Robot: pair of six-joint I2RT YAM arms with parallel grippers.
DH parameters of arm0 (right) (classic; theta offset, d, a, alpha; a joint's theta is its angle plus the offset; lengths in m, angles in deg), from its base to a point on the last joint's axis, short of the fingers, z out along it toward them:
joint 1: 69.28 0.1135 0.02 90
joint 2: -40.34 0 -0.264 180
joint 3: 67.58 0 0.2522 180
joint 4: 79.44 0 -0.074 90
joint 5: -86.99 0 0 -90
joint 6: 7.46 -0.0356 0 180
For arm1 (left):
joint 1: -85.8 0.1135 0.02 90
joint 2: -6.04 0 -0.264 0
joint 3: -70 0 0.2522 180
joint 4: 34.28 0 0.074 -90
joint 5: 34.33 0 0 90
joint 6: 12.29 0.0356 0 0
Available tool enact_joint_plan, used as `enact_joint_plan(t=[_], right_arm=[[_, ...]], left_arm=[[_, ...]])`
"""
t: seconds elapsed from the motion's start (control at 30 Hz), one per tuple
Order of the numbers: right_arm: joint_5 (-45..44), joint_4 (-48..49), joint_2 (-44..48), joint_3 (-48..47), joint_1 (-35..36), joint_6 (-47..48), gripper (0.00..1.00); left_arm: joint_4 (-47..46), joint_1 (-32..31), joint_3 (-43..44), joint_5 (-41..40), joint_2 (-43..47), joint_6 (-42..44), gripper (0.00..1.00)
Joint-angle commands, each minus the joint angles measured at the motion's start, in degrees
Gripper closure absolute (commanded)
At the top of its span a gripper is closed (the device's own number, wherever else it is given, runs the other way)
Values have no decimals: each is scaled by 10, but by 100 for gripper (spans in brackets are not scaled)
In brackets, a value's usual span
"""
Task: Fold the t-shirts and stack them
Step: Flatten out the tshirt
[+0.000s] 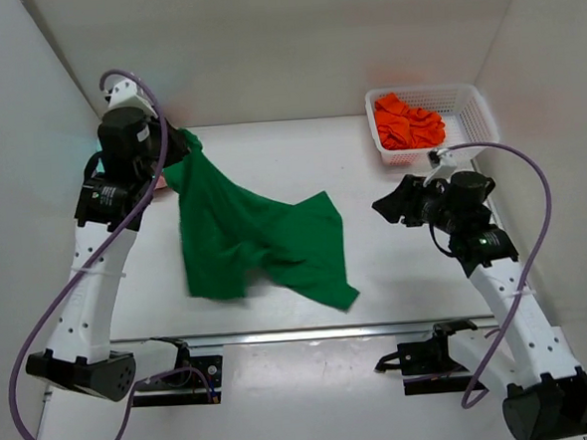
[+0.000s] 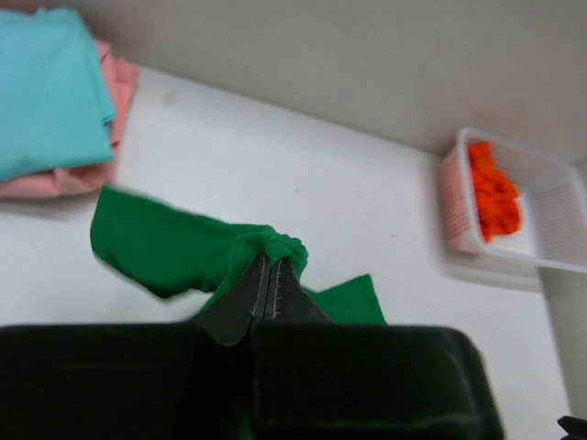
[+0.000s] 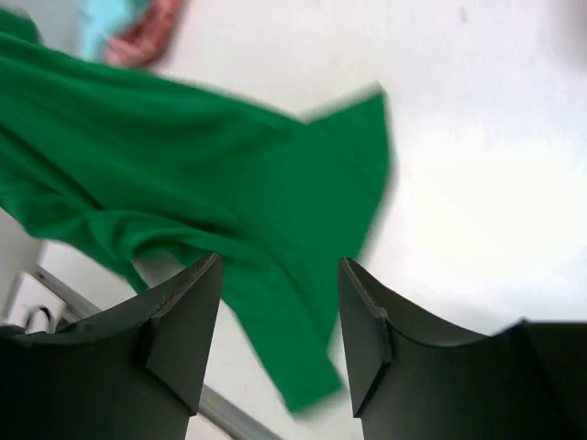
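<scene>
Because the left gripper [image 2: 269, 278] pinches only a small bunch of the green shirt [image 1: 255, 237], it could slip free. The right gripper [image 3: 280, 270] hangs open.

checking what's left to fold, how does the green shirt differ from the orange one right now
The green shirt is out on the table, with one end pinched in the shut left gripper. The orange shirt sits in the white basket, and no gripper is touching it. The green shirt is draped wide and loose, while the orange shirt is bunched into a compact crumple. Neither is folded.
</scene>
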Motion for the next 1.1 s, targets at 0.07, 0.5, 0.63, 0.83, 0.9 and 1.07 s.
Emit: enact_joint_plan(t=[0.07, 0.5, 0.63, 0.83, 0.9, 1.07], right_arm=[[-42, -94, -86, -16, 34, 65, 49], [-36, 15, -272, -5, 272, 93, 52], [-18, 54, -351, -5, 318, 96, 46], [2, 95, -434, 0, 356, 107, 49], [11, 109, -437, 0, 371, 96, 50], [32, 117, -460, 4, 414, 105, 54]], left_arm=[[-4, 9, -69, -52, -44, 7, 98], [-38, 138, -302, 80, -43, -105, 44], [-10, 145, -332, 63, 8, -94, 44], [29, 165, -356, 8, 81, -78, 37], [47, 169, -362, -13, 97, -73, 35], [49, 182, -376, -8, 122, -73, 35]])
